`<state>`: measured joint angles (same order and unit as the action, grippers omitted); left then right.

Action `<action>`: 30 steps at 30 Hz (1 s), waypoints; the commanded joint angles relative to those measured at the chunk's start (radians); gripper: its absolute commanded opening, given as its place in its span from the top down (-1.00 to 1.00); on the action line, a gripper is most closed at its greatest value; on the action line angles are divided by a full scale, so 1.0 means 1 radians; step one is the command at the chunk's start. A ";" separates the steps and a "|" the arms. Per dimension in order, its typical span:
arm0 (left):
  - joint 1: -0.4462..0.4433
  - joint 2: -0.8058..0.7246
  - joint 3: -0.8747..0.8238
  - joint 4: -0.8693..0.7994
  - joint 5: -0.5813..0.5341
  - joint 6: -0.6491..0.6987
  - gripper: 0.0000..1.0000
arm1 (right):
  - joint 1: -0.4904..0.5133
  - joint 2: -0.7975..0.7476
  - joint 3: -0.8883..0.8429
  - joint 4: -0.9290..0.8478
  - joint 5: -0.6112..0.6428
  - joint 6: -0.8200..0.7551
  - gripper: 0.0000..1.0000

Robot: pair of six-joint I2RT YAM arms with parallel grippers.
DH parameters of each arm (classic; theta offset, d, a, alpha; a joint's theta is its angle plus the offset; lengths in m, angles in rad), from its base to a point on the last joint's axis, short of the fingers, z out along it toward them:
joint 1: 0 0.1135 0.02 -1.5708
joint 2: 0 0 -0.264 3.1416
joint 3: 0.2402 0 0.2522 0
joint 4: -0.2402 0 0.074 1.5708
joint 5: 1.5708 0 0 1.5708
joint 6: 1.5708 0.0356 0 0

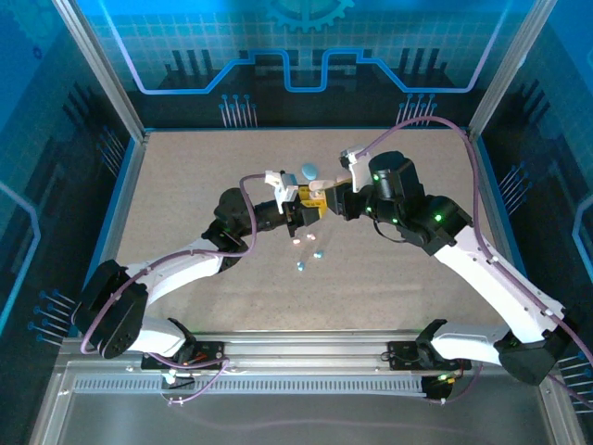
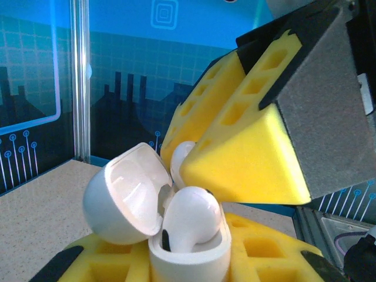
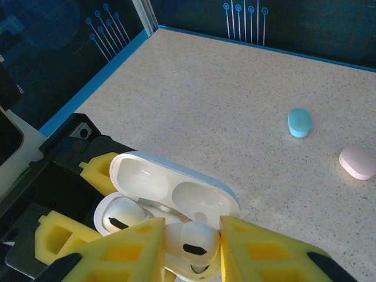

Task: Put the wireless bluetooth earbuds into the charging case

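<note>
**A:** Field note. We see the left fingers (image 2: 97,258) pressed onto the base of the white case (image 2: 188,258). As far as we can tell it hangs clear of the counter (image 3: 235,88), with its lid (image 2: 126,194) tipped back. We judge that this hold keeps both sockets open to the other arm.

**B:** Agreed. The right fingers (image 3: 126,252) pinch a white earbud (image 3: 191,244) by its sides, directly over the near socket. We can't tell whether it is fully seated yet. We judge the side pinch leaves its underside free to go in.

**A:** Contents of the case: a second earbud (image 3: 120,218) sits in the far socket, beside the pinched one.

**B:** Elsewhere we note a blue case (image 3: 299,122) and a pink case (image 3: 358,163), both shut, lying on the counter well apart from the work. From above, a few tiny loose earbuds (image 1: 300,266) lie on the counter just near of the meeting fingers.
</note>
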<state>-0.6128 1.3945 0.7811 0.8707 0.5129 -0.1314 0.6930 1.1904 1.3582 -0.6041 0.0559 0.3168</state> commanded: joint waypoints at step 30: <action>-0.003 -0.018 0.002 0.034 0.006 0.074 0.57 | -0.114 -0.077 -0.017 0.020 -0.161 0.147 -0.01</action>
<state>-0.6128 1.3945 0.7811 0.8776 0.5133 -0.0925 0.5995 1.1336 1.3468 -0.5968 -0.1127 0.4362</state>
